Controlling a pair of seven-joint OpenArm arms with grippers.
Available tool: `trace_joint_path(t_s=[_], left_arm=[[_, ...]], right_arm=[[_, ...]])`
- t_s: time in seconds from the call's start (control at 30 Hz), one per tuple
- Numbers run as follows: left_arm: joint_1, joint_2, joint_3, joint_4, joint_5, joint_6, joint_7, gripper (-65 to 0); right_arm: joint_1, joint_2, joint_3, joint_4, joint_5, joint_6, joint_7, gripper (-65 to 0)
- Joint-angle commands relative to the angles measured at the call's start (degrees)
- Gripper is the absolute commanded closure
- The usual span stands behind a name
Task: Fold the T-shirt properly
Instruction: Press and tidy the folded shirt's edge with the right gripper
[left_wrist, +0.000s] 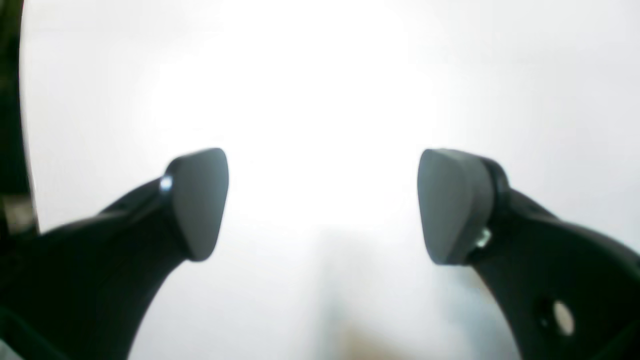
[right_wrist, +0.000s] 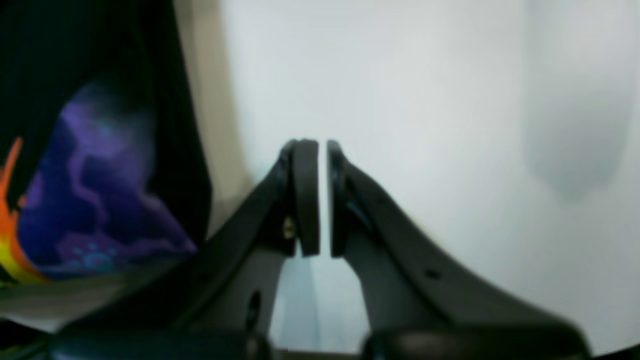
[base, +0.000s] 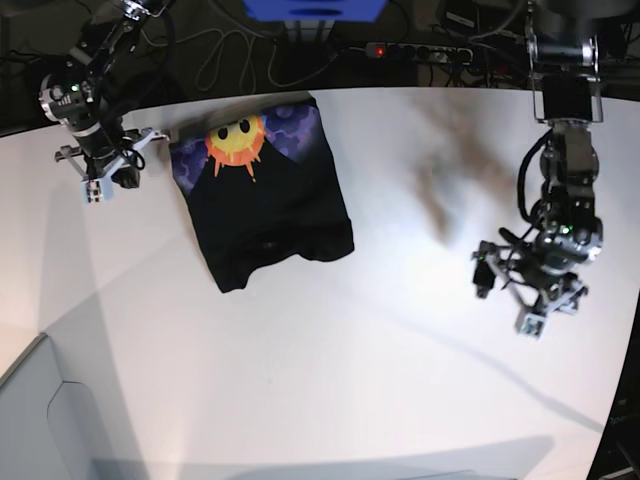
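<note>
The black T-shirt (base: 265, 200) lies folded into a compact bundle on the white table (base: 330, 360) at the back left. Its orange sun and purple clouds print (base: 240, 140) faces up at the far end. My right gripper (base: 108, 172) hovers just left of the shirt, apart from it. In the right wrist view it (right_wrist: 322, 197) is shut and empty, with the shirt's print (right_wrist: 100, 200) at the left edge. My left gripper (base: 535, 300) is far right over bare table. In the left wrist view it (left_wrist: 325, 205) is open and empty.
Cables and a power strip (base: 420, 50) run behind the table's far edge, beside a blue object (base: 315, 10). A grey panel (base: 35, 420) sits at the front left corner. Arm shadows fall on the table (base: 440, 190) right of the shirt.
</note>
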Motion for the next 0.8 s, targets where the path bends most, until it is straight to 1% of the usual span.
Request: trace_joint_path(t_s=[0.0, 0.03, 0.1, 0.2, 0.4, 0.5, 0.57, 0.63, 0.77], left_arm=[[0.7, -0.8, -3.7, 1.2, -0.2, 0.2, -1.1, -56.7], [2.7, -0.8, -6.9, 1.3, -0.3, 0.2, -1.1, -56.7], [5.7, -0.6, -12.3, 1.3, -0.3, 0.2, -1.1, -56.7], [9.6, -0.6, -17.4, 1.3, -0.3, 0.2, -1.1, -56.7], [13.7, -0.8, -21.9, 1.3, -0.3, 0.2, -1.1, -56.7], [15.1, -0.8, -23.8, 1.3, -0.3, 0.2, -1.1, -56.7], [15.9, -0.8, -24.8, 1.3, -0.4, 0.2, -1.1, -56.7], [16.6, -0.8, -25.3, 1.3, -0.4, 0.2, -1.1, -56.7], [18.1, -0.6, -26.7, 1.4, -0.4, 0.2, -1.1, -56.7]], right_arm=[[-0.2, 0.2, 0.1, 0.7, 1.1, 0.7, 1.0, -0.6], [-0.7, 0.1, -0.4, 0.7, 1.1, 0.7, 0.9, -0.6], [-1.9, 0.1, -3.4, 0.7, 1.2, 0.7, 1.3, -0.5], [-3.6, 0.1, -7.7, 1.1, 1.3, 0.7, 1.3, -0.5], [-5.4, 0.1, -13.1, 1.3, 1.3, 0.7, 1.3, -0.5], [-6.9, 0.0, -13.6, 2.5, 1.5, 0.7, 1.3, -0.5], [-7.6, -1.1, -13.6, 3.7, 1.3, 0.7, 1.3, -0.5], [-8.6, -1.3, -13.4, 5.1, 1.2, 0.7, 1.3, -0.5], [-10.1, -1.4, -13.2, 10.8, 1.4, 0.7, 1.4, -0.5]])
